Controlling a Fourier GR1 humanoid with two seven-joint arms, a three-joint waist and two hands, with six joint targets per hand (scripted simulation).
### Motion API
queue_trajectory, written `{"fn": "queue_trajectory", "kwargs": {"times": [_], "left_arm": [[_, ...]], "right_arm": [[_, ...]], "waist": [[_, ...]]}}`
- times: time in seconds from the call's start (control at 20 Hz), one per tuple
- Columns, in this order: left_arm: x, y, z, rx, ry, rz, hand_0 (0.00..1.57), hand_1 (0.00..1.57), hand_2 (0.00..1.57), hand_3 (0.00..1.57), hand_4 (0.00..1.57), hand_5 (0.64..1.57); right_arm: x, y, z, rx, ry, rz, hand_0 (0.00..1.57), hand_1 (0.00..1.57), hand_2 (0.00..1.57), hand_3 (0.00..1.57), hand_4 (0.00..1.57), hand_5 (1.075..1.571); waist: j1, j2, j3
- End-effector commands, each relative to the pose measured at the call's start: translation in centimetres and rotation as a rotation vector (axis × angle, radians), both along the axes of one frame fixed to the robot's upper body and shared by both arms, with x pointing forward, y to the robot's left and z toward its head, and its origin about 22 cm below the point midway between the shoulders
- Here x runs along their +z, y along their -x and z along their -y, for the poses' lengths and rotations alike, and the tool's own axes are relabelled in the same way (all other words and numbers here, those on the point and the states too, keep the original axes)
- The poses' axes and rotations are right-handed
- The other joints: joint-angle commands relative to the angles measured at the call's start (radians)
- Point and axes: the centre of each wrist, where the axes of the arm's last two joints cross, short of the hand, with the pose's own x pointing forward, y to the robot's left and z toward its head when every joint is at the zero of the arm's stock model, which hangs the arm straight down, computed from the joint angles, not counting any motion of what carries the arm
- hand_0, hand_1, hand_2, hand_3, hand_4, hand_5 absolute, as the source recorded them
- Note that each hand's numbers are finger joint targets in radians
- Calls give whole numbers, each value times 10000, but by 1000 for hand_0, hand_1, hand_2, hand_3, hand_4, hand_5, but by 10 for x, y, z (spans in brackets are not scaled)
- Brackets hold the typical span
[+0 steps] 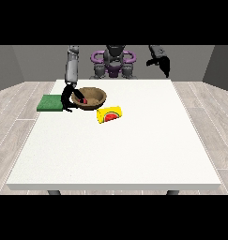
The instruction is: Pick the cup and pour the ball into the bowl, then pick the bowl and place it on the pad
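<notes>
While the hand at the view's left [68,97] gripped the brown bowl's [97,95] rim, a red ball [85,101] sat inside. The yellow cup [110,114] lay tipped beside it, and the green pad [50,102] was near. The other hand [162,64] hung relaxed.

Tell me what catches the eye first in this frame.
The yellow cup lying on its side, just in front of the brown bowl, stands out on the white table. A small red ball sits inside the bowl, where the hand at the view's left grips the rim beside the green pad.
</notes>
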Motion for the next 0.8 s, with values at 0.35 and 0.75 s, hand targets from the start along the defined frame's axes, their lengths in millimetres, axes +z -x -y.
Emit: {"fn": "queue_trajectory", "kwargs": {"times": [0.35,0.75], "left_arm": [[-87,29,-72,2057,219,-2816,0,0,0,0,1005,1404],[-106,50,-96,2719,163,-2756,0,0,0,0,1024,1431]], "right_arm": [[65,-51,-26,586,279,-3618,1571,1571,1571,891,807,1567],[66,-37,-18,933,-640,-3425,1571,1571,1571,750,787,1570]], "waist": [[-2101,-2837,243],[-2732,-2528,254]]}}
